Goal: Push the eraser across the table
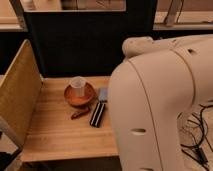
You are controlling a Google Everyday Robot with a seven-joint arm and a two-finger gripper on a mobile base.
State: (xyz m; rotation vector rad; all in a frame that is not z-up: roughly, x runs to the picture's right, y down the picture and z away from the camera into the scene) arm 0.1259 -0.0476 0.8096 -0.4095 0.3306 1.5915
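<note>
The pale-wood table [55, 131] fills the lower left. A dark oblong block with a pale stripe, which looks like the eraser [97, 114], lies near the table's middle right. A small grey-blue block [103, 94] lies just behind it. My white arm [160, 105] fills the right side and hides the table's right part. My gripper is not in view.
An orange-brown bowl [80, 96] holding a clear cup [77, 84] stands behind the eraser, to its left. A small reddish-brown thing [79, 114] lies left of the eraser. A tan upright panel [17, 95] borders the table's left edge. Cables [200, 145] lie on the floor at the right.
</note>
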